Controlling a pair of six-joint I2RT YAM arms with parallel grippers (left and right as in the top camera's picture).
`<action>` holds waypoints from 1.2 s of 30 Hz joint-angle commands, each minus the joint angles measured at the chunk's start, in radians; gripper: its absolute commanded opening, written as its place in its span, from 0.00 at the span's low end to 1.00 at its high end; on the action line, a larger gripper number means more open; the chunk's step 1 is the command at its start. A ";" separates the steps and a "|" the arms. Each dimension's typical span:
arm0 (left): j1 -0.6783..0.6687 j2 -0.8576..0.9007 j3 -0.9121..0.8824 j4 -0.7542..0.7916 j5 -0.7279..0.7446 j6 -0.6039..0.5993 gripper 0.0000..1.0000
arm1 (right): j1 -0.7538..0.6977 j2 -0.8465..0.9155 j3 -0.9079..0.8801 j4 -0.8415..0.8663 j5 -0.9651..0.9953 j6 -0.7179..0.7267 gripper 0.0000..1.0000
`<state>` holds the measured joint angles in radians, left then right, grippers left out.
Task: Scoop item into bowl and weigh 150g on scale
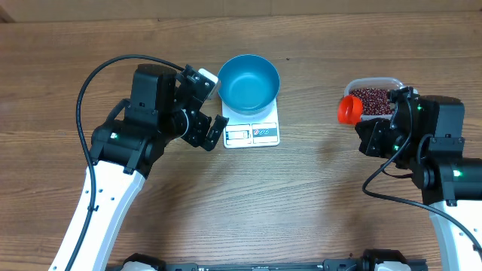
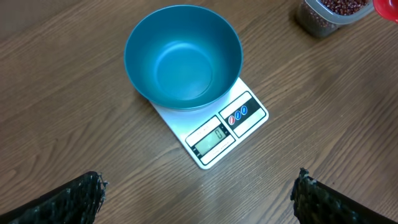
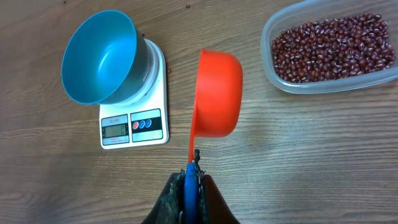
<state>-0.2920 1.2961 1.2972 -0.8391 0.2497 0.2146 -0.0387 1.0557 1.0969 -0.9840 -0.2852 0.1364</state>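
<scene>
While blue bowl sits on scale, left jaws spread wide, right jaws pinching handle of orange scoop near beans

We note the left arm rising from the desk's near-left corner towards the middle, left gripper spread wide with nothing between its fingers. Right arm stands by the desk's right edge, right gripper clamped on the orange scoop handle.
</scene>
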 commanded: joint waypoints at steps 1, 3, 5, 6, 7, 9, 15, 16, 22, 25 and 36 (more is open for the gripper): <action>0.004 -0.011 0.022 0.006 -0.014 -0.015 1.00 | -0.002 -0.007 0.023 0.008 -0.008 -0.007 0.04; 0.004 -0.011 0.022 0.005 -0.014 -0.015 0.99 | -0.002 -0.007 0.023 0.008 -0.008 -0.007 0.04; 0.004 -0.010 0.022 -0.002 -0.014 -0.014 0.99 | -0.002 -0.007 0.023 0.008 -0.008 -0.007 0.04; 0.004 -0.009 0.022 -0.003 -0.014 -0.014 1.00 | -0.002 -0.007 0.023 0.008 -0.008 -0.007 0.04; 0.004 -0.008 0.021 -0.006 -0.014 -0.014 1.00 | -0.002 -0.007 0.023 0.008 -0.008 -0.007 0.04; 0.004 -0.008 0.020 -0.010 -0.014 -0.013 1.00 | -0.002 -0.007 0.023 0.008 -0.008 -0.007 0.04; 0.004 -0.008 0.020 -0.013 -0.018 -0.013 1.00 | -0.002 -0.007 0.023 0.008 -0.008 -0.007 0.04; 0.004 -0.008 0.020 -0.015 -0.019 -0.013 1.00 | -0.002 -0.006 0.023 0.008 -0.008 -0.007 0.04; 0.004 -0.008 0.020 -0.055 -0.057 -0.013 0.99 | -0.002 -0.006 0.023 0.008 -0.008 -0.007 0.04; 0.004 -0.008 0.020 -0.080 -0.114 -0.013 1.00 | -0.002 -0.006 0.023 0.009 -0.008 -0.008 0.04; 0.043 -0.008 0.020 -0.079 -0.066 0.209 1.00 | -0.002 -0.006 0.023 0.007 -0.008 -0.008 0.04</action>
<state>-0.2806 1.2961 1.2972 -0.9211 0.1642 0.3649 -0.0387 1.0557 1.0969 -0.9829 -0.2852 0.1360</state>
